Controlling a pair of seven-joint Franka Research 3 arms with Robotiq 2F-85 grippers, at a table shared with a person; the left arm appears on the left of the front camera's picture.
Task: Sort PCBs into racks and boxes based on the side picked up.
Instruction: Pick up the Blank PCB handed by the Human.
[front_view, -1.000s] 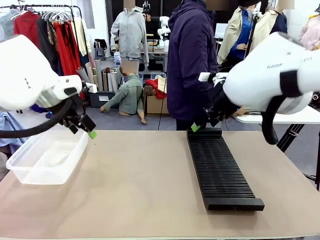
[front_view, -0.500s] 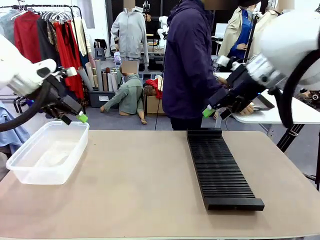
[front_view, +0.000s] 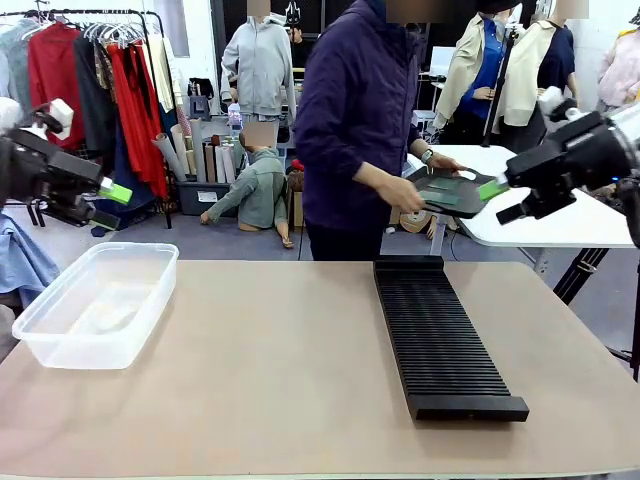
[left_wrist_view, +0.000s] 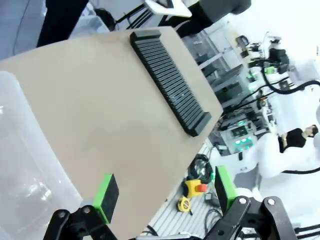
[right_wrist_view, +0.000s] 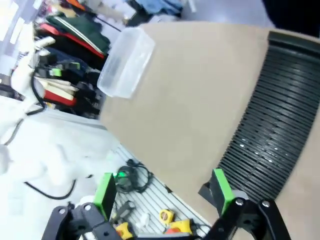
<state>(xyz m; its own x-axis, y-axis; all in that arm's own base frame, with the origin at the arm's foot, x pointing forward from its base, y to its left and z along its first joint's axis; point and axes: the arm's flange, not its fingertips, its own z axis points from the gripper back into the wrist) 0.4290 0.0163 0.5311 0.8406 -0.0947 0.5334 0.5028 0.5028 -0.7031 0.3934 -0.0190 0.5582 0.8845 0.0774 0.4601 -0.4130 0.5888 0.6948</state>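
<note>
PCBs (front_view: 441, 196) are lying in a black tray (front_view: 462, 210) that a person's hand (front_view: 404, 191) is holding beyond the black slotted rack (front_view: 440, 335), well apart from the clear tub (front_view: 95, 305), while the left gripper (left_wrist_view: 164, 192) and right gripper (right_wrist_view: 162, 192) are hovering spread wide, empty.

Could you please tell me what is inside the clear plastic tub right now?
The tub looks empty: its bare bottom shows through the clear walls. Nothing covers it in the front view, though glare blurs part of the bottom.
</note>
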